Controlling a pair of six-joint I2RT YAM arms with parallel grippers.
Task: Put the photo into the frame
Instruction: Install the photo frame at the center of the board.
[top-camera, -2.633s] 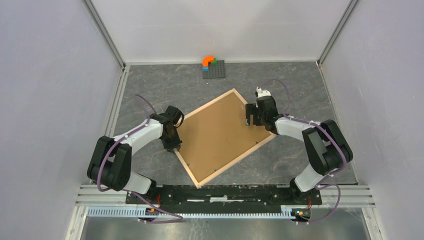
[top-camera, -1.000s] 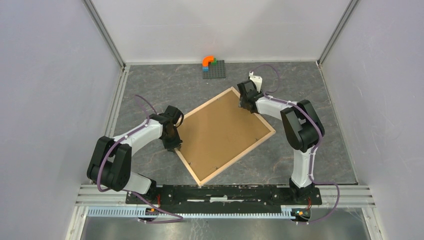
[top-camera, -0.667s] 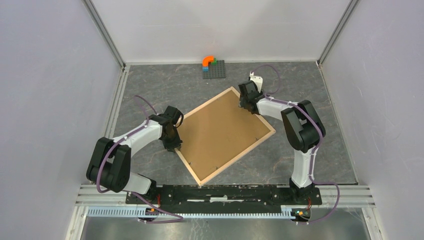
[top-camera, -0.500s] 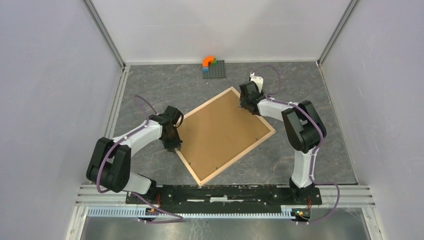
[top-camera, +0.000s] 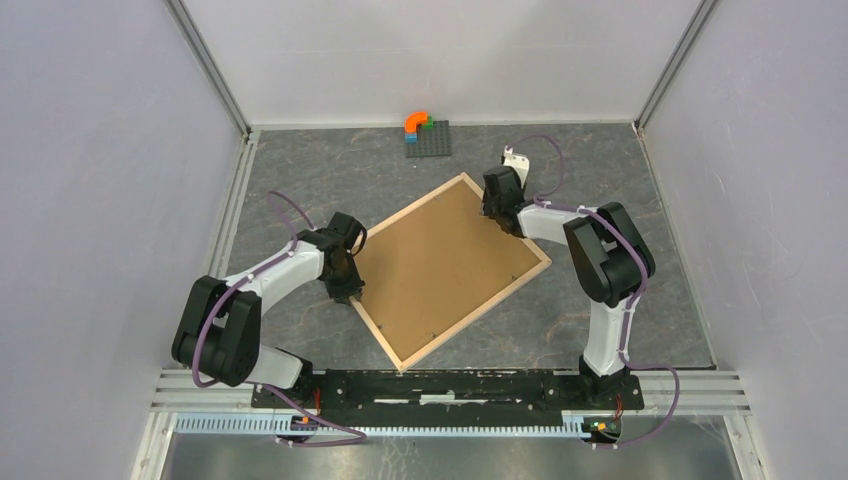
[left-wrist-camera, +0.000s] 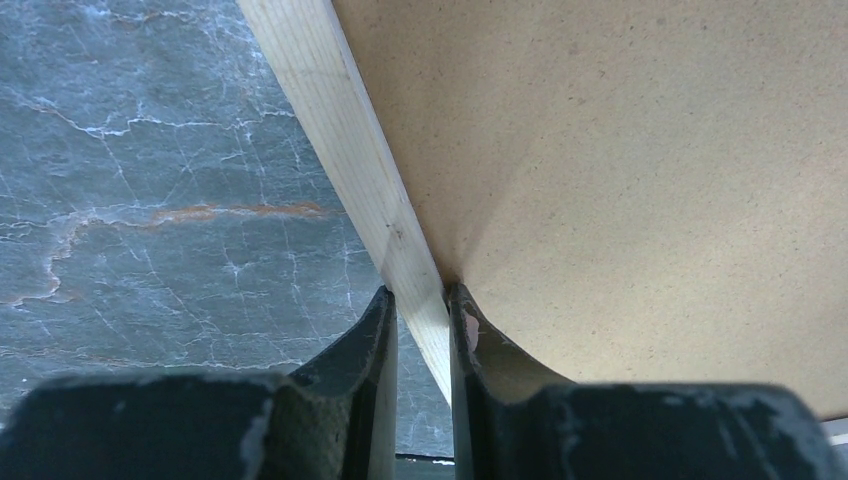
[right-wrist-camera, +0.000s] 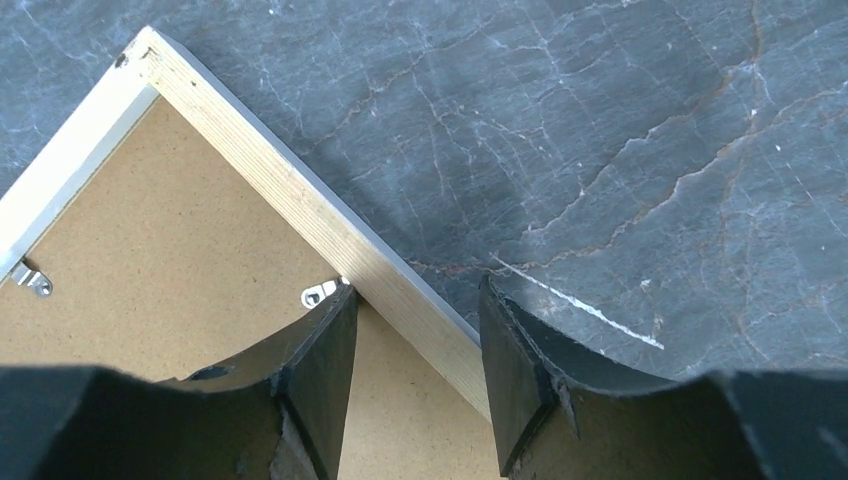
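Observation:
The frame (top-camera: 410, 210) lies face down and turned like a diamond on the dark marble table, with a brown backing board (top-camera: 445, 265) filling it. The photo is hidden. My left gripper (top-camera: 347, 292) is shut on the frame's left rail (left-wrist-camera: 345, 150), one finger outside and one on the board (left-wrist-camera: 620, 180). My right gripper (top-camera: 497, 213) stands open astride the far right rail (right-wrist-camera: 290, 195) near the top corner, with a gap beside the outer finger. Its tips (right-wrist-camera: 416, 288) sit next to a small metal tab (right-wrist-camera: 320, 293).
A grey baseplate (top-camera: 427, 138) with orange, green and blue bricks stands at the back of the table. White walls close in on the left, right and rear. A second metal tab (right-wrist-camera: 30, 278) sits on the board by the other rail.
The right arm left the middle of the right rail and went to the frame's far corner, then slid slightly back along the rail. Its jaws narrowed to about half open. The left arm kept still.

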